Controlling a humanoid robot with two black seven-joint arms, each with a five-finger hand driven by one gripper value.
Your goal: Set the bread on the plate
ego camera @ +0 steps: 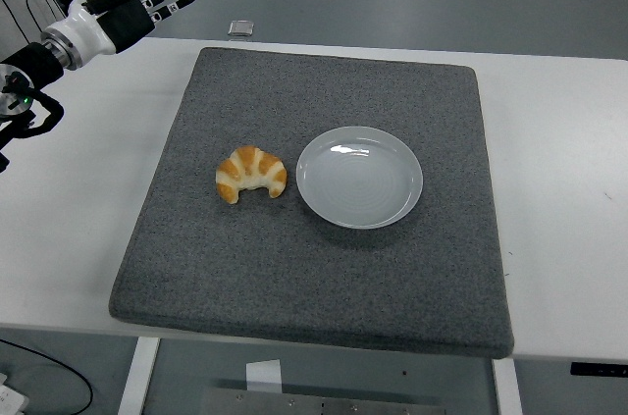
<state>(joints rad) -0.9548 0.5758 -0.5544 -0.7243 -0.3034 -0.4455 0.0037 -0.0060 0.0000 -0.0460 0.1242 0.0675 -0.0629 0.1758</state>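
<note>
Lying on the grey mat [324, 268], the bread [250, 173] sits just beside the plate [359, 177], at its nine o'clock. At the worktop's [559, 160] ten o'clock corner, the left hand [126, 5] hovers wide, fingers spread, holding nothing.

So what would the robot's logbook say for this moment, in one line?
left hand: open, raised at far left | croissant: on mat, beside plate | plate: empty | right hand: unseen

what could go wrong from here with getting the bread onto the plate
1. The left hand hovers open at the table's far left corner, well away from the croissant, so a long reach may land off target.
2. The croissant is curved and lies close beside the plate; fingers closing on it might nudge the plate.
3. The plate looks shallow and glossy, so a croissant dropped at its rim may slide off onto the grey mat.
</note>
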